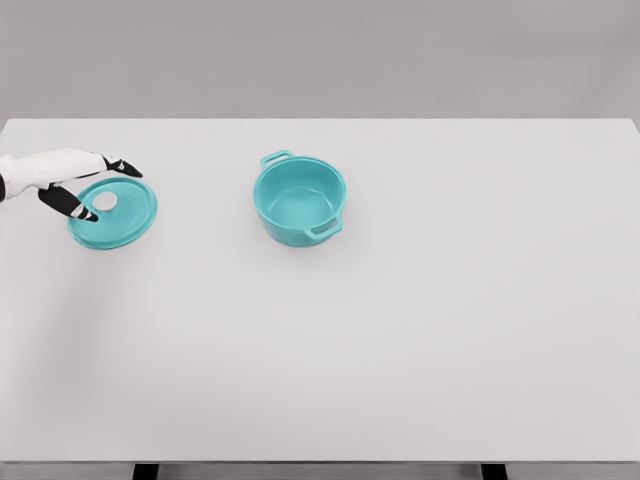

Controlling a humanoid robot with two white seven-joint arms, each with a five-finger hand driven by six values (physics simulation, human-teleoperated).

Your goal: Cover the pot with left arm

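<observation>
Head view, single frame.

Left hand: enters from the table's left edge, in the far half. White forearm and palm, black fingertips. Fingers are spread and relaxed; the upper fingers reach over the far rim of the lid, the thumb points down across the lid's left side. Nothing is pinched between them. Whether the fingertips touch the lid or hover just above it cannot be told from this angle.

Lid: teal, round, lying flat on the table near the left edge, towards the far left corner. A pale round knob sits near its centre, just beside the thumb tip. The lid's left and far portions are partly overlapped by the hand.

Pot: teal, upright, open at the top, interior visible. It stands left of the table's middle, in the far half, well apart from the lid and to its right. Two loop handles: one at the far left of the rim, one at the near right. The pot is uncovered.

Table: white, flat; its near edge runs along the bottom of the view, with dark legs showing below it.
</observation>
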